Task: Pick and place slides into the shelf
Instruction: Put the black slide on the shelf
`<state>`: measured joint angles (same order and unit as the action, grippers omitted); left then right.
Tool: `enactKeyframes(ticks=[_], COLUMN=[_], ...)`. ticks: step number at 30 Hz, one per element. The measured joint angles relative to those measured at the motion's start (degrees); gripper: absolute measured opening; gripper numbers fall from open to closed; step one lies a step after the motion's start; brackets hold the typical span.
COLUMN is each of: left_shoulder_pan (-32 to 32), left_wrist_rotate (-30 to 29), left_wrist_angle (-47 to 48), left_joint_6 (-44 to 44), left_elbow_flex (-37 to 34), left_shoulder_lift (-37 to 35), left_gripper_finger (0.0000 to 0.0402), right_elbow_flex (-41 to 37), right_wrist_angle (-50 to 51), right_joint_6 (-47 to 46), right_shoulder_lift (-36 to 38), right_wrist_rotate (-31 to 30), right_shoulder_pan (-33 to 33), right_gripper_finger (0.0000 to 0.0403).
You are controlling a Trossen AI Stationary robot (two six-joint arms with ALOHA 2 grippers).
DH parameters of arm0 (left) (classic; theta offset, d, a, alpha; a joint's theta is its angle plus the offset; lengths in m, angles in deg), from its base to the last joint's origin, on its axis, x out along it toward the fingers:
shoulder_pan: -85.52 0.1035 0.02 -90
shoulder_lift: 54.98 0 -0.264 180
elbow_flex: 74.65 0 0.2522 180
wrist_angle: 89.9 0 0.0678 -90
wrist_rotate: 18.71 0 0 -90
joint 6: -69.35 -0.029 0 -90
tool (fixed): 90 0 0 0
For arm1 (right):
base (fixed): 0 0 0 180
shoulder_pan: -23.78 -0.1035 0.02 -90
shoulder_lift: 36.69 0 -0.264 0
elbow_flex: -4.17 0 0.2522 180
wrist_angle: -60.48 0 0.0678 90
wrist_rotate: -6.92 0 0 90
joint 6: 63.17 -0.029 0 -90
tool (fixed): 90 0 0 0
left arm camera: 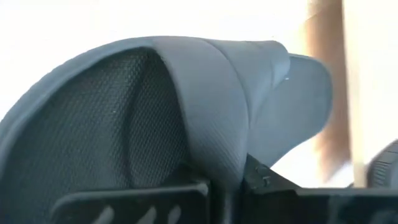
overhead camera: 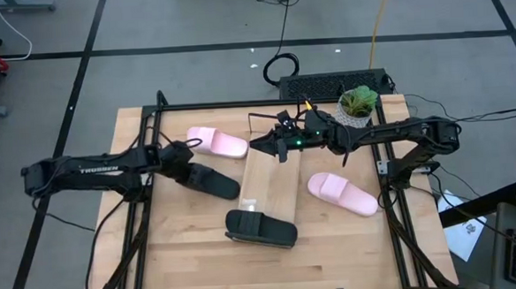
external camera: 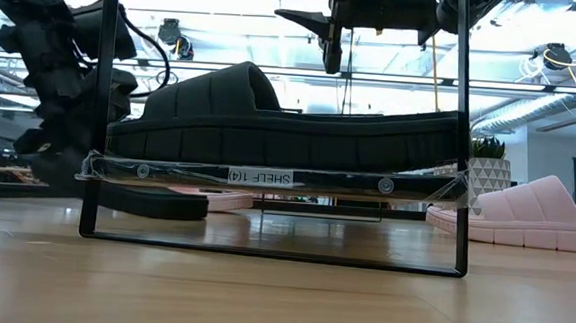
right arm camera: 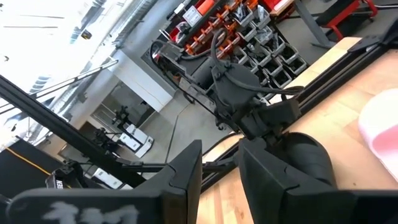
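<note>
While left gripper [overhead camera: 178, 166] fingers clamp strap of black slide [overhead camera: 209, 181] on table [overhead camera: 184, 254], right gripper [overhead camera: 271, 144] hangs open above shelf [overhead camera: 269, 184]. Pick step underway, likely; next: lift, carry to shelf beside second black slide [overhead camera: 261, 228].

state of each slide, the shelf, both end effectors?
Black slide: on shelf's near end.
Second black slide: gripped, on table left of shelf.
Pink slides: loose on table.
Shelf: one slide on it.
Left end effector: shut on slide.
Right end effector: open, empty, above shelf.
</note>
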<state>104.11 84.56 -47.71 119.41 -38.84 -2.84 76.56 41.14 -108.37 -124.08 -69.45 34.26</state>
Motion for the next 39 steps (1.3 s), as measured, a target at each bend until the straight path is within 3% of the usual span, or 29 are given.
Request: enactKeyframes(ticks=[17, 25, 28, 33, 39], left_shoulder_pan=[2.29, 2.27, 2.3, 2.3, 2.3], left_wrist_rotate=[3.69, 1.4, -1.49, -2.87, -1.74], left_wrist_angle=[3.19, 18.92, 22.78, 20.92, 20.82], left_joint_6=[7.1, 9.29, 10.59, 10.03, 9.03], left_elbow_flex=[3.17, 6.56, 6.56, 6.56, 6.53], left_shoulder_lift=[-14.39, -20.22, -20.77, -20.17, -17.71], left_gripper_finger=[0.0005, 0.0004, 0.0004, 0.0005, 0.0008], right_elbow_flex=[0.0, 0.0, 0.0, 0.0, -0.01], right_wrist_angle=[2.12, 2.12, 2.13, 2.12, 2.12], right_joint_6=[0.89, 0.89, 0.89, 0.91, 0.89], right_shoulder_lift=[0.0, 0.0, 0.0, 0.0, 0.0], right_wrist_rotate=[-0.02, -0.02, -0.02, -0.02, -0.02], right_shoulder_pan=[0.0, 0.0, 0.0, 0.0, 0.0], right_gripper_finger=[0.0093, 0.0093, 0.0093, 0.0093, 0.0093])
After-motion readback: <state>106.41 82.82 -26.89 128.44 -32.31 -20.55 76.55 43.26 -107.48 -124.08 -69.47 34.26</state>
